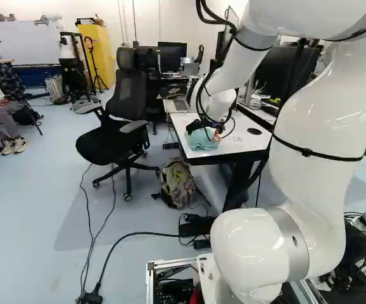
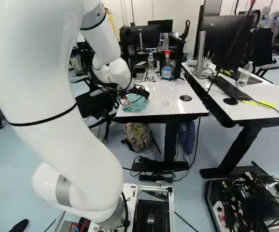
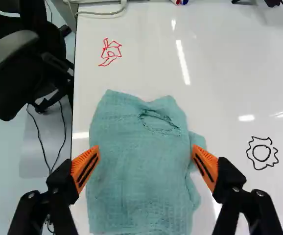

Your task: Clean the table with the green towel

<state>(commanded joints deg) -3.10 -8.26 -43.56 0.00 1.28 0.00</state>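
The black hand was poised low at the surface, its fingers set wide apart. The green towel was spread, wrinkled, on the surface between and under them. Ahead of them a red drawing was seen; a black drawing was marked beyond one finger. In the upper middle of the right base view, blue liquid was contained in a spray bottle. At upper right, a clear bottle was stood on a second surface, its contents unclear.
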